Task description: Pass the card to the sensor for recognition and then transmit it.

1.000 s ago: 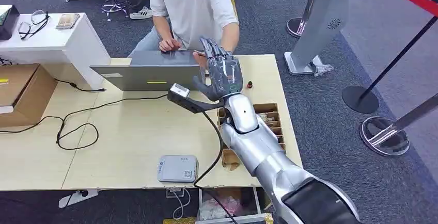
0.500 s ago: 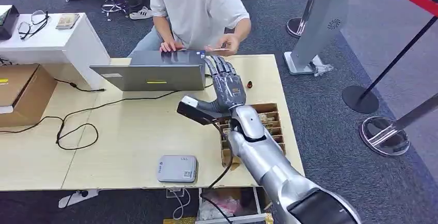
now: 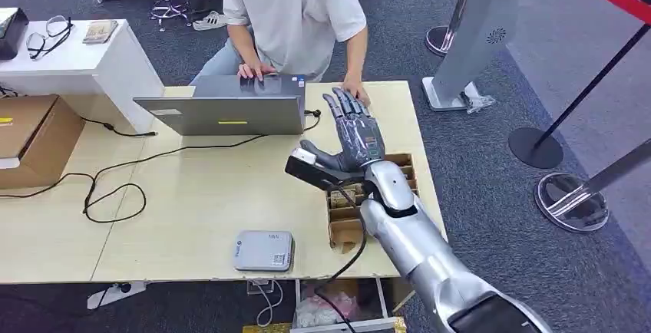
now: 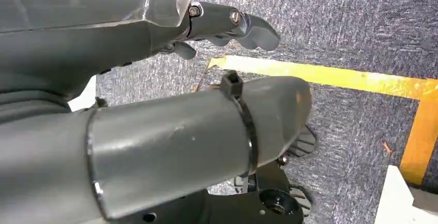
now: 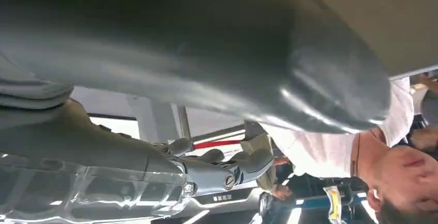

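The right hand [image 3: 355,135] hangs over the right half of the pale wooden worktop [image 3: 192,210], fingers spread and straight, pointing toward the far edge, holding nothing. Just past its fingertips, at the far edge, the person in the white T-shirt [image 3: 295,11] rests a hand [image 3: 355,90] on the wood; I cannot make out the card under or in it, and its lie and long axis cannot be told. Beside the robot's thumb sits the arm's own black wrist camera with a pale top [image 3: 307,164], its cable dropping off the near edge.

Under the right forearm, against the right edge, is a brown cardboard tray with dividers [image 3: 345,214]. A small grey flat box with a printed label [image 3: 263,250] lies near the near edge, well apart from the hand. The grey open laptop [image 3: 223,110] stands along the far edge, its back to the robot. A black cable loop [image 3: 115,195] sprawls over the left half, and a brown cardboard box [image 3: 31,137] sits at the left edge. Bare wood lies between laptop, flat box and tray.

The left hand [image 4: 227,25] hangs over grey carpet [image 4: 351,28] with yellow floor tape [image 4: 330,77], fingers extended with nothing in them.
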`<act>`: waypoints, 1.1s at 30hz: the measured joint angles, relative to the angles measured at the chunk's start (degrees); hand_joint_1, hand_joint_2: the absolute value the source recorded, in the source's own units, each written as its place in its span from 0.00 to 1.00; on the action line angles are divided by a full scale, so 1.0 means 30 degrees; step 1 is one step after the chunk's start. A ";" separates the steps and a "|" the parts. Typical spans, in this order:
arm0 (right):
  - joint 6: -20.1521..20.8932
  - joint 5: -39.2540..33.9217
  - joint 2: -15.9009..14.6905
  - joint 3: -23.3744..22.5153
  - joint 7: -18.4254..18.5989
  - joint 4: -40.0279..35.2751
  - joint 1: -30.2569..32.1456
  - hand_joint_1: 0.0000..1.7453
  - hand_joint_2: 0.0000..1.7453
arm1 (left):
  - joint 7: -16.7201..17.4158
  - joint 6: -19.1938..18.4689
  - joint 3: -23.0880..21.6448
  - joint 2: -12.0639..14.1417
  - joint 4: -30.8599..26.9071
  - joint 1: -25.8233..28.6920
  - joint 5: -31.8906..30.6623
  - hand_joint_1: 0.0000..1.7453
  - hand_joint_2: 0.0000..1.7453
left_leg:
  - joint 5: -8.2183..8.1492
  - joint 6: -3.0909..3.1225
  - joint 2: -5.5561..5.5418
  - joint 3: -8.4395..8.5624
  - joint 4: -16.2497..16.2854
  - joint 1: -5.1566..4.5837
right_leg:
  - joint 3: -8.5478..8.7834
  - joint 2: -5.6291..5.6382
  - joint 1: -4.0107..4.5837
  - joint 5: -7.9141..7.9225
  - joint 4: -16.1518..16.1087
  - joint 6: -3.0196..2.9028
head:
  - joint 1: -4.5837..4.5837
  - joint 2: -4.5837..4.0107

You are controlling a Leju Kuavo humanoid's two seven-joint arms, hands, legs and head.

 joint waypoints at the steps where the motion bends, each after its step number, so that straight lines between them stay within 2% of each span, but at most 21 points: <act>1: 0.0029 0.0000 -0.0117 0.0044 0.0044 -0.0102 0.0048 0.00 0.00 | 0.0000 0.0000 0.0022 0.0007 0.0000 0.0002 0.0029 0.00 0.00 | 0.0000 0.0000 0.0000 0.0000 0.0000 0.0000 | 0.0000 0.0000 0.0000 0.0000 0.0000 0.0000 | 0.0007 0.0000; 13: 0.0838 0.0299 -0.2281 0.0430 0.1348 -0.3768 0.2347 0.00 0.00 | -0.0080 -0.0248 0.0372 0.0080 0.0000 0.0031 0.0029 0.00 0.00 | -0.0004 0.0004 -0.0006 -0.0006 0.0000 -0.0002 | 0.0000 -0.0009 -0.0001 -0.0001 -0.0008 0.0001 | 0.0000 0.0000; 21: 0.1179 0.0750 -0.3320 0.0459 0.1676 -0.6102 0.3784 0.00 0.00 | -0.0190 -0.0386 0.0415 0.0109 0.0000 0.0046 -0.0007 0.00 0.00 | -0.0005 0.0003 -0.0011 -0.0003 0.0000 0.0000 | -0.0001 -0.0014 0.0001 -0.0002 -0.0008 0.0001 | 0.0000 0.0000; 27: 0.1836 0.0532 -0.4649 0.0524 0.1435 -0.8241 0.5256 0.00 0.00 | -0.0277 -0.0444 0.0430 0.0117 0.0000 0.0133 -0.0007 0.00 0.00 | -0.0007 0.0006 -0.0011 -0.0012 0.0000 -0.0003 | -0.0002 -0.0014 -0.0002 -0.0003 -0.0014 0.0003 | 0.0000 0.0000; 28: 0.1880 0.0495 -0.4882 0.0532 0.1376 -0.8496 0.5482 0.00 1.00 | -0.0299 -0.0466 0.0430 0.0124 0.0000 0.0150 -0.0015 0.00 0.00 | -0.0009 0.0007 -0.0010 -0.0012 0.0000 -0.0004 | -0.0002 -0.0014 -0.0003 -0.0004 -0.0015 0.0004 | 0.0000 0.0000; 33: 0.1930 0.0241 -0.5958 0.0568 0.1377 -0.9310 0.6484 0.00 1.00 | -0.0430 -0.0590 0.0430 0.0146 0.0000 0.0195 -0.0109 0.00 0.00 | -0.0017 0.0016 -0.0009 -0.0011 0.0000 -0.0005 | -0.0002 -0.0016 -0.0005 -0.0004 -0.0021 0.0005 | 0.0000 0.0000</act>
